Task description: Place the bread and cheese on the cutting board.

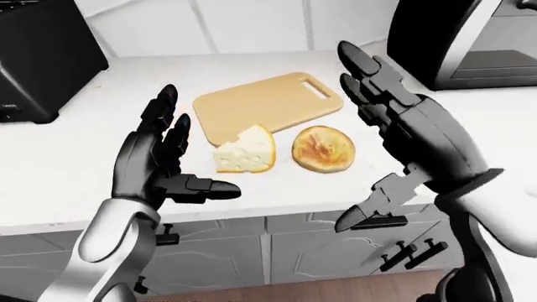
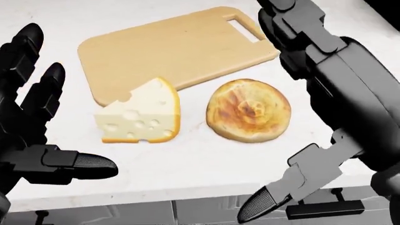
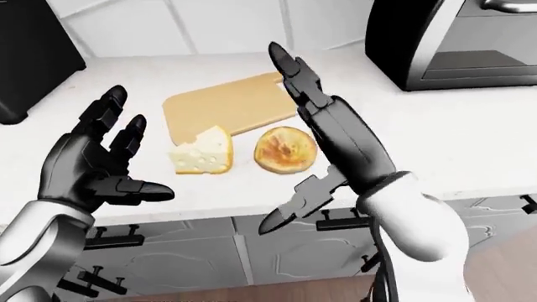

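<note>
A wooden cutting board (image 2: pixel 169 49) with a handle slot lies on the white counter (image 1: pixel 75 157). A yellow cheese wedge (image 2: pixel 140 115) with holes rests with its tip overlapping the board's lower edge. A round toasted bread roll (image 2: pixel 249 110) lies on the counter just right of the cheese, below the board. My left hand (image 1: pixel 168 160) is open, left of the cheese, holding nothing. My right hand (image 1: pixel 378 126) is open, right of the bread and above the counter, holding nothing.
A black toaster (image 1: pixel 42 63) stands at the upper left of the counter. A black and silver oven-like appliance (image 1: pixel 478 38) stands at the upper right. A white tiled wall (image 1: pixel 243 25) runs behind. Grey cabinet doors with black handles (image 1: pixel 403 251) are below the counter edge.
</note>
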